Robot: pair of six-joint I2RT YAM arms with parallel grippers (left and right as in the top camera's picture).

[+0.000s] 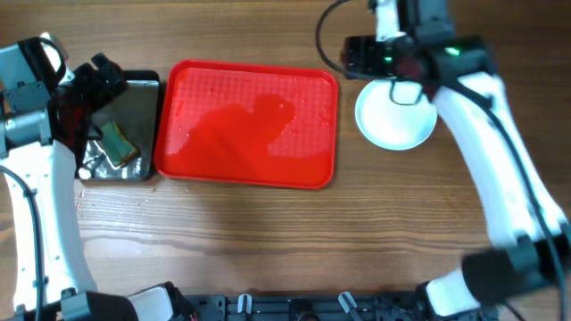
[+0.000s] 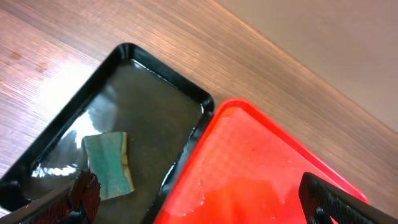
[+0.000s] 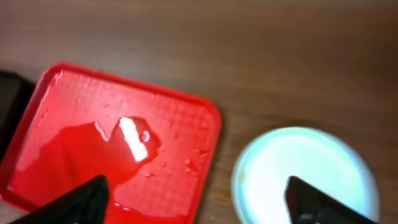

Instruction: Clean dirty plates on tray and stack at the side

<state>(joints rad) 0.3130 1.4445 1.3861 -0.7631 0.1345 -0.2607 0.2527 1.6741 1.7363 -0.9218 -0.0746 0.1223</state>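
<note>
The red tray (image 1: 245, 125) lies wet in the middle of the table with no plate on it; it also shows in the left wrist view (image 2: 261, 174) and the right wrist view (image 3: 112, 143). White plates (image 1: 395, 116) sit stacked on the wood to its right, also in the right wrist view (image 3: 305, 174). My right gripper (image 1: 393, 62) is open and empty above the gap between tray and plates (image 3: 199, 199). My left gripper (image 1: 94, 76) is open and empty (image 2: 199, 205) over the black basin (image 1: 125, 125) of water, above a green and yellow sponge (image 1: 119, 143) (image 2: 109, 163).
The black basin (image 2: 143, 106) touches the red tray's left edge. Bare wooden table runs along the front and far right. Cables run at the back near the right arm.
</note>
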